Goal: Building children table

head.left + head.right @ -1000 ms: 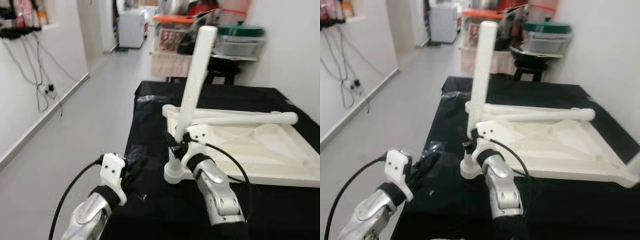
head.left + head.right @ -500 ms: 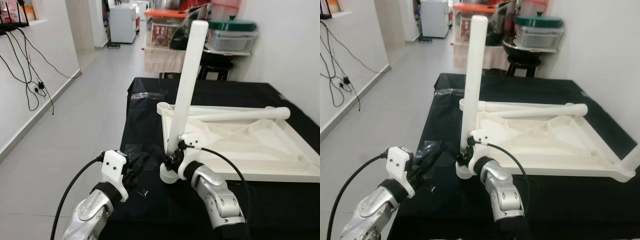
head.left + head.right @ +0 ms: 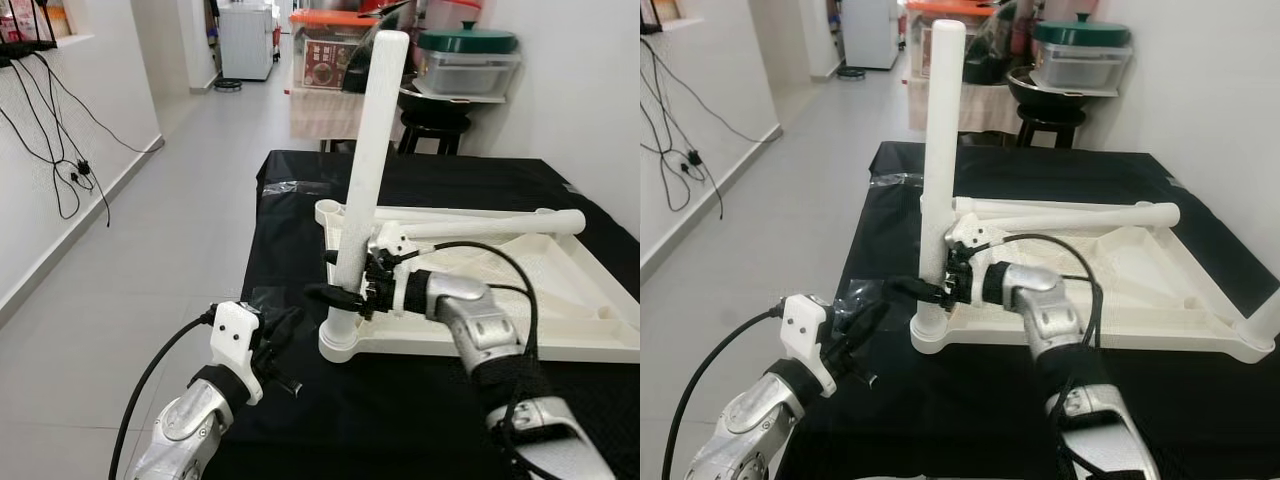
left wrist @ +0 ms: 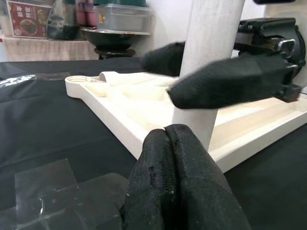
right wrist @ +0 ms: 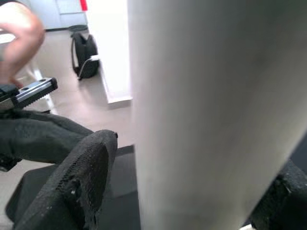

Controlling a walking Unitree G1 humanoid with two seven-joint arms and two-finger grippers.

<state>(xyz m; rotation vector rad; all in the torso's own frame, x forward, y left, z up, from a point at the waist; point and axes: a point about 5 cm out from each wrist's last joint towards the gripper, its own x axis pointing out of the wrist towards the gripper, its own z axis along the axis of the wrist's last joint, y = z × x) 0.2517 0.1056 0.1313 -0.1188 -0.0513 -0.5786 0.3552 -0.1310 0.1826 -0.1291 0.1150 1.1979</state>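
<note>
A white children's table top [image 3: 560, 345] lies upside down on a black-covered table. One white leg [image 3: 370, 150] stands upright in the socket at its near left corner. My right gripper [image 3: 325, 277] reaches in from the right, open around this upright leg low on its shaft, one finger in front [image 4: 225, 81] and one behind. A second leg [image 3: 480, 228] lies along the far side of the top. Shut and holding nothing, my left gripper [image 3: 285, 325] hovers over the cloth just left of the upright leg's base, its fingertips [image 4: 167, 134] pressed together.
Clear tape [image 4: 48, 184] is stuck on the cloth under my left gripper. The table's left edge drops to a grey corridor floor [image 3: 170, 220]. Cables hang on the left wall [image 3: 60, 150]. A stool and lidded boxes [image 3: 470, 70] stand beyond the table.
My right arm has swung from the near side to the right of the upright leg, and its gripper now sits higher on the shaft. The left gripper has stayed put.
</note>
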